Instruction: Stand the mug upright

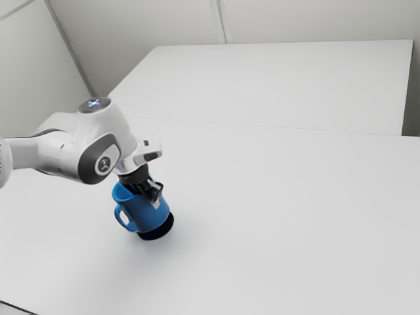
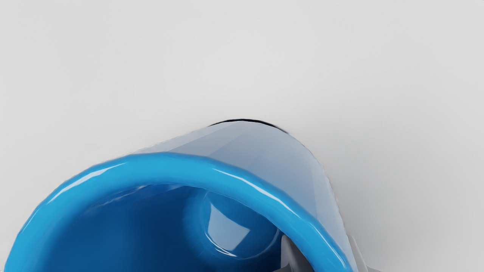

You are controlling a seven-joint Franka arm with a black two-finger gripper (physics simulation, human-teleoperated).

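The blue mug (image 1: 146,213) is tilted in the exterior view, its mouth toward the upper left, its dark base toward the lower right and its handle on the left side. I cannot tell whether the base touches the table. My gripper (image 1: 152,194) reaches down over the mug's rim. Looking from the wrist, I see into the open mouth of the mug (image 2: 170,168); my gripper (image 2: 325,255) is shut on its wall, one finger inside and the other against the outside.
A white table (image 1: 282,216) extends around the mug. Behind it, a pale wall (image 1: 315,20) runs along the far side, and a dark cable (image 1: 16,308) lies at the exterior view's lower left corner.
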